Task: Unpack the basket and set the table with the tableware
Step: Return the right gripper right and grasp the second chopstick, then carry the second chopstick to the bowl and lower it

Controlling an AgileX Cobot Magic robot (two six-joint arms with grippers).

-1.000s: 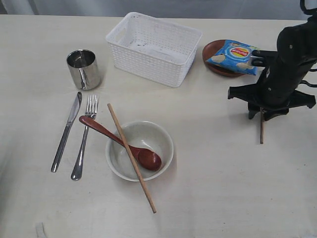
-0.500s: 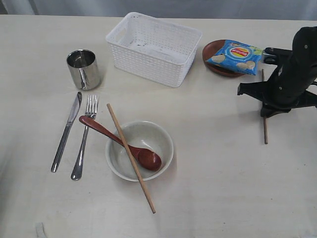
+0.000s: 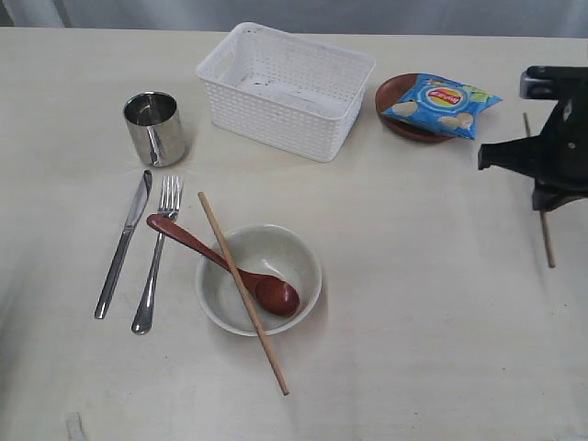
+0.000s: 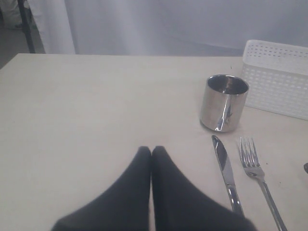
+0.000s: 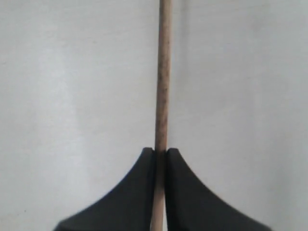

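Clamping one chopstick (image 5: pixel 163 72) tight in my right gripper (image 5: pixel 160 153), I hold it over the right side of the table (image 3: pixel 413 322), near the brown plate (image 3: pixel 390 96) carrying the chip bag (image 3: pixel 441 103). The other chopstick (image 3: pixel 243 292) lies across the bowl (image 3: pixel 308 253) beside the wooden spoon (image 3: pixel 197 243), with the basket (image 3: pixel 276 115) beyond. My left gripper (image 4: pixel 151 151) is pressed together on nothing, near the cup (image 4: pixel 224 103), knife (image 4: pixel 226 173) and fork (image 4: pixel 257 173).
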